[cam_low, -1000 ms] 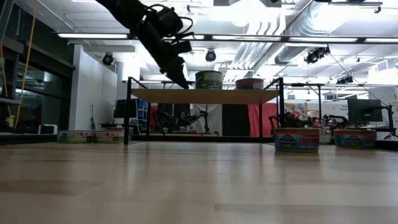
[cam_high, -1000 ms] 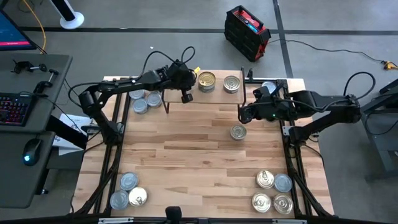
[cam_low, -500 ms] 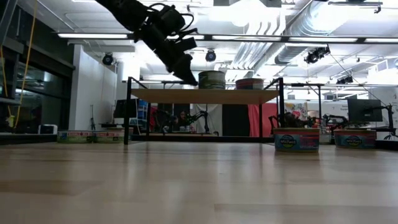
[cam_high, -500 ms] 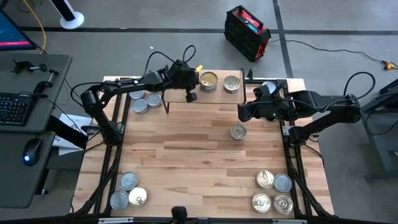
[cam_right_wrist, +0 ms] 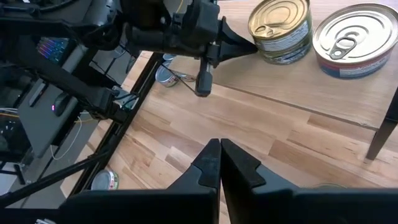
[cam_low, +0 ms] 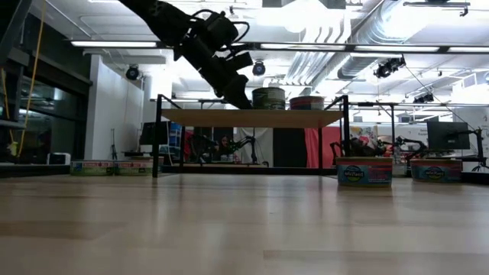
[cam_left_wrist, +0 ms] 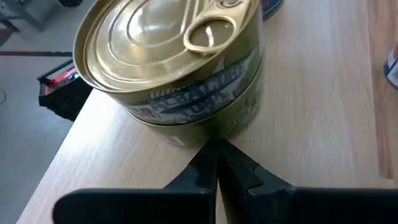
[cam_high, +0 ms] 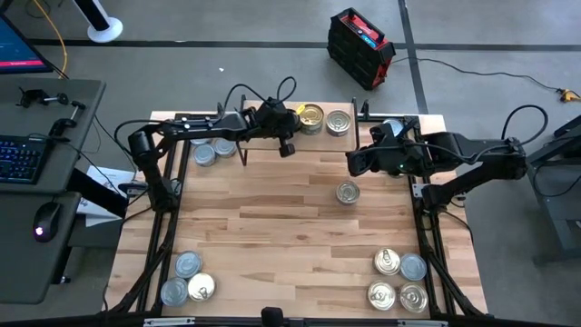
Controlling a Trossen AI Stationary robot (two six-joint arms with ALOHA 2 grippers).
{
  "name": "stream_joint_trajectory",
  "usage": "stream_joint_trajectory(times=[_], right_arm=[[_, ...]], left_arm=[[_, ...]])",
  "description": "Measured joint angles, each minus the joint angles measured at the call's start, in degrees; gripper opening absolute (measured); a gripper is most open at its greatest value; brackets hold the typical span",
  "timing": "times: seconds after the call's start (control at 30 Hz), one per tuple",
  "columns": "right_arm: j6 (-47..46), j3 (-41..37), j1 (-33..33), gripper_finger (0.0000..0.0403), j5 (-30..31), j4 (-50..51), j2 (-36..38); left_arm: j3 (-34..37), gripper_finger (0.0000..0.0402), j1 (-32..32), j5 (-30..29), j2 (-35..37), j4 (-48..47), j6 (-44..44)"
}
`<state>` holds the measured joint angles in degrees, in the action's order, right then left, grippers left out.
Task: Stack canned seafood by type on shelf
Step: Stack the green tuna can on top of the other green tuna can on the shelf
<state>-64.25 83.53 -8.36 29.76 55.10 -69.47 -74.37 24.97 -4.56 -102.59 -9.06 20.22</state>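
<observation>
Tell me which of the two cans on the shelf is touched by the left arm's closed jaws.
The gold-lidded can, at the closed left gripper tip. The silver-lidded can stands apart, farther along the shelf.

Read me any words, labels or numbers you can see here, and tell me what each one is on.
Gold round pull-tab tin on the light wood shelf: white label lettering, blurred but reading "ALBACORE".
Teal-labelled round tin on the wooden tabletop: white lettering, too small to read.
No other text can be read.

Left arm reaches across upper centre of high view, left gripper (cam_high: 296,116) closed. Right arm extends from right; right gripper (cam_high: 349,165) closed.
</observation>
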Motion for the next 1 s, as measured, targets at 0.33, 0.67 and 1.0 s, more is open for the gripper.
stream_joint_trajectory(times=[0.33,0.67,1.0], right_arm=[[0.04,0.00,0.00,0.0000,-0.02,-0.12,0.00],[0.15,0.00,0.00,0.0000,0.02,-0.12,0.00],[0.20,0.00,0.02,0.0000,1.31,-0.12,0.00]], left_arm=[[0.00,0.0000,0.02,-5.13,0.17,0.87,-0.06],[0.00,0.0000,0.68,-5.40,0.11,4.07,-0.27],[0.00,0.0000,0.44,-2.72,0.11,6.37,-2.59]])
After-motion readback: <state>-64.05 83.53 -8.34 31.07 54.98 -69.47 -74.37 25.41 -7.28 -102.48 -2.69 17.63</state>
